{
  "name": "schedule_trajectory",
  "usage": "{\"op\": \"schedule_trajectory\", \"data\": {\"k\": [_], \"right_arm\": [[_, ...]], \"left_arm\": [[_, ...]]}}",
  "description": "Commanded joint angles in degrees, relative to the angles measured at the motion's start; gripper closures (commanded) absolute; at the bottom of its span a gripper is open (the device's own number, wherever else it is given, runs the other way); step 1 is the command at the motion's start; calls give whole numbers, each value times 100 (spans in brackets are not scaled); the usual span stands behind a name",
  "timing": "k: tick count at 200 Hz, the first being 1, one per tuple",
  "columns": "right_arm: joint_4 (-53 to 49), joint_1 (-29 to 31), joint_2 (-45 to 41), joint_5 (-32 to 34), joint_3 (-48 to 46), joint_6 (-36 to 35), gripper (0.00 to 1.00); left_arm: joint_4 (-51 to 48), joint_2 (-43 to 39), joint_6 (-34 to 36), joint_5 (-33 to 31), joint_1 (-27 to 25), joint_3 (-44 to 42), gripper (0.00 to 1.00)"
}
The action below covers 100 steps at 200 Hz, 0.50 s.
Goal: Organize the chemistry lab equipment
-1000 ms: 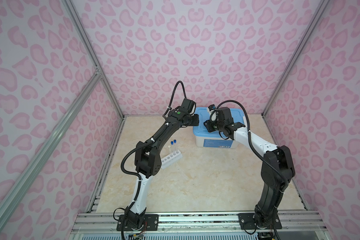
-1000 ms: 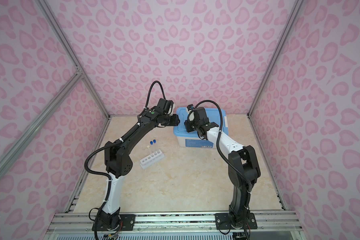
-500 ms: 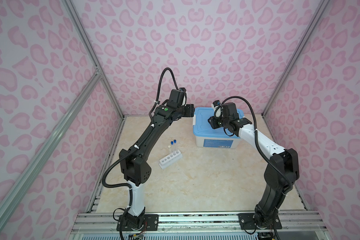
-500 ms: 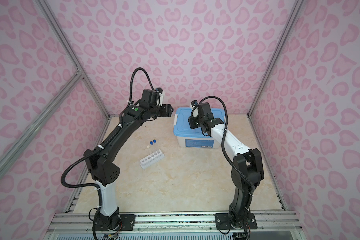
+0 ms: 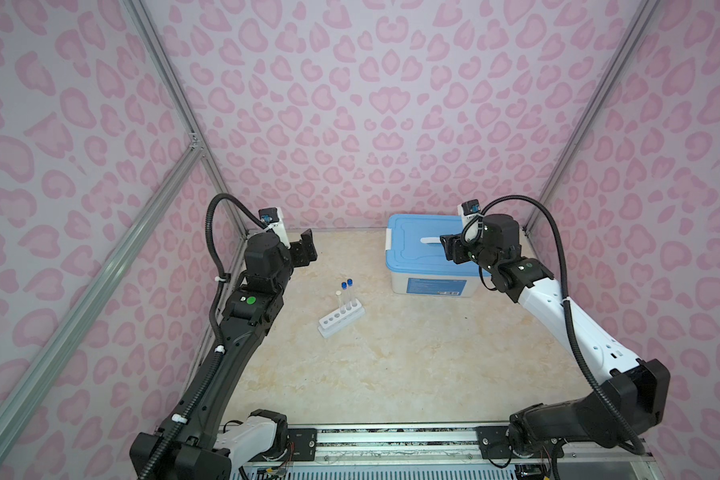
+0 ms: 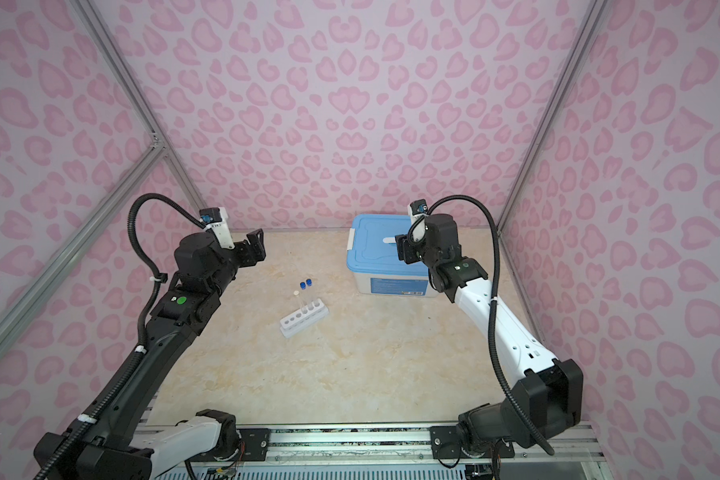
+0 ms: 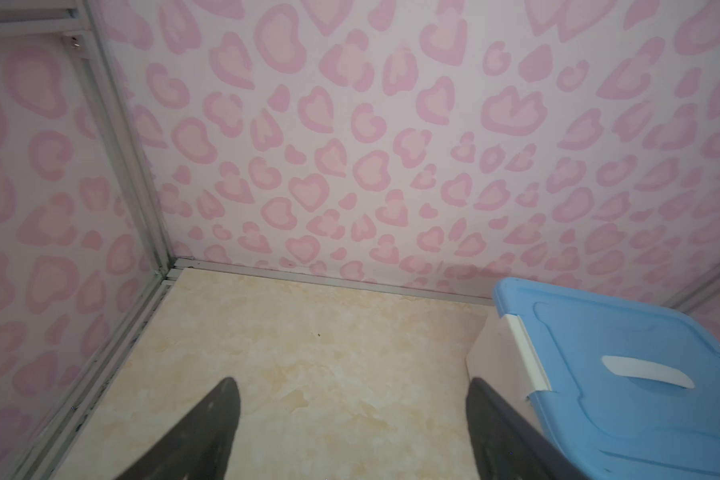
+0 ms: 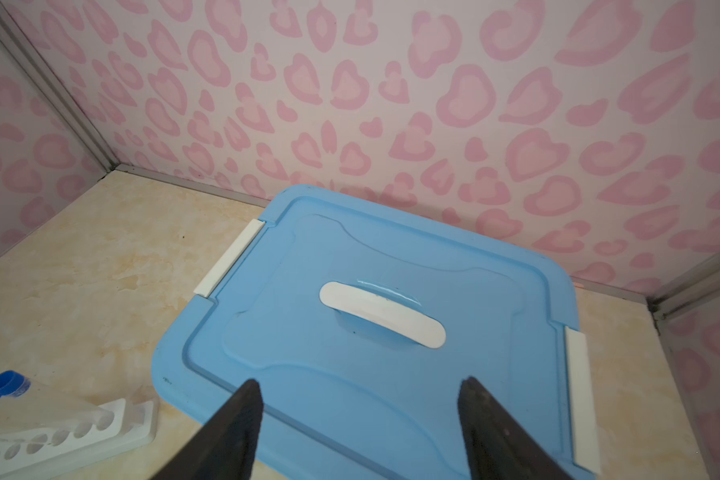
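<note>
The white six-hole rack (image 5: 341, 322) (image 6: 303, 320) lies slantwise on the floor left of centre in both top views. Three test tubes stand at its far end: two blue-capped (image 5: 347, 284) (image 6: 305, 284) and one white-capped (image 5: 339, 294) (image 6: 296, 294). The right wrist view shows the rack (image 8: 63, 434) and the blue caps (image 8: 1, 385) at the frame's edge. My left gripper (image 5: 308, 249) (image 6: 255, 246) (image 7: 352, 382) hangs open and empty near the back left corner. My right gripper (image 5: 449, 249) (image 6: 404, 249) (image 8: 360, 382) is open and empty above the bin's lid.
A big white bin with a blue lid (image 5: 412, 257) (image 6: 371, 257) (image 7: 599, 374) (image 8: 329, 340) stands shut against the back wall, right of centre. Its white handle (image 8: 381, 313) and side latches show. Pink patterned walls close in the back and both sides.
Both grippers opened. The left arm swung left, away from the bin, toward the back left corner. The right gripper shifted right along the lid.
</note>
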Motion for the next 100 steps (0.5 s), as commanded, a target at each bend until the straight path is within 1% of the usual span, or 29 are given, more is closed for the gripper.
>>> {"op": "schedule_trajectory", "data": {"k": [1,4,9,24,40,48,62,69,82,100], "right_arm": [[628,-51,-592,726,-667,61,16],[687,-70,-680,808,-778,87,15],[772,-91,-873,945,-991,128,13],[1005,-145,-1376,1352,-1645,214,8],[1170,-250,-1865,1755,-2275,301,6],[1246,-322,-2070,1933,-2557,372,5],[1391,-442,-2388,2149,-3041,501,5],[1452,-522,-2493,2368,-3277,587,5],[1514,-680,-2599,2643,-3620,769,5],[1847,-805,-2682,2921,-4136,811,4]], "left_arm": [[581,-416,147,-678,127,-616,3],[638,-491,131,-759,149,-740,0],[729,-614,78,-858,219,-954,2],[1044,-966,-122,-982,398,-1566,2],[1537,-1205,-214,-1117,524,-2198,2],[1957,-1265,-153,-1281,546,-2486,2],[2444,-1264,-128,-1701,557,-2943,2],[2711,-1224,-51,-1814,553,-3142,2],[3166,-1088,162,-1831,562,-3497,2],[3526,-823,268,-1846,568,-3810,2]]}}
